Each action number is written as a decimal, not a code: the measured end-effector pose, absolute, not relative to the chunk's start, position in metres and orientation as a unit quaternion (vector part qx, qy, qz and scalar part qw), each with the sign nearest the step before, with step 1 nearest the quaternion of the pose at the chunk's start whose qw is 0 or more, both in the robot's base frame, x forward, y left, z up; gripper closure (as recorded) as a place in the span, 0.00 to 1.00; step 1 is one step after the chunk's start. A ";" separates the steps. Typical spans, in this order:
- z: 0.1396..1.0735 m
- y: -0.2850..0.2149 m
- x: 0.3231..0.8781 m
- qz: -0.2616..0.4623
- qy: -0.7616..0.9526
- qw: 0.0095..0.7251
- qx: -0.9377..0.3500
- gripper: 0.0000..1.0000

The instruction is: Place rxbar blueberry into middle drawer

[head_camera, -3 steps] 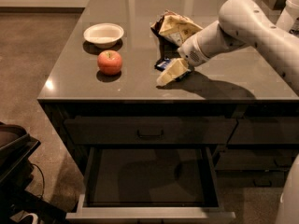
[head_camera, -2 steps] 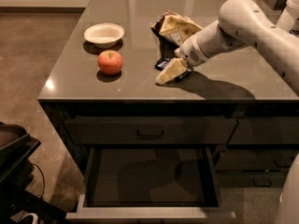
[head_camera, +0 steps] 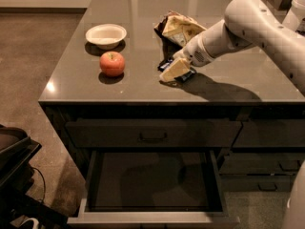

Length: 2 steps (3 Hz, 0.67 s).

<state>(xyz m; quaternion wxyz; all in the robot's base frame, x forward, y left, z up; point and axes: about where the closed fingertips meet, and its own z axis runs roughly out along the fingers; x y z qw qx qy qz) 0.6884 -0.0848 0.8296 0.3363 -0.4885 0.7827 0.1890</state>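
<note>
One gripper [head_camera: 174, 70] low on countertop [head_camera: 76, 87], frame centre-right, right at rxbar blueberry [head_camera: 185, 76], just below snack bag [head_camera: 178, 28]; grip state: cannot tell. Bottom centre: middle drawer [head_camera: 152, 218] pulled open.

Grey counter [head_camera: 138, 46] holds bowl [head_camera: 106, 34], apple [head_camera: 112, 63], snack bag [head_camera: 181, 28], rxbar blueberry [head_camera: 187, 75]; claw [head_camera: 168, 72] at the bar.

Dim, warm light falls from above. The glossy dark-grey countertop [head_camera: 143, 87] shows pale glare streaks near its far edge and a bright spot at its front left corner. The pale gripper [head_camera: 175, 70], near the table's middle, casts a soft shadow rightward. The open dark-grey middle drawer [head_camera: 152, 218] lies in gloom.
</note>
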 end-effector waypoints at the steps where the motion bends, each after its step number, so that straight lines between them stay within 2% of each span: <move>1: 0.830 -0.085 0.688 0.189 0.783 0.336 -0.489 0.88; 2: 0.829 -0.085 0.688 0.189 0.783 0.336 -0.489 1.00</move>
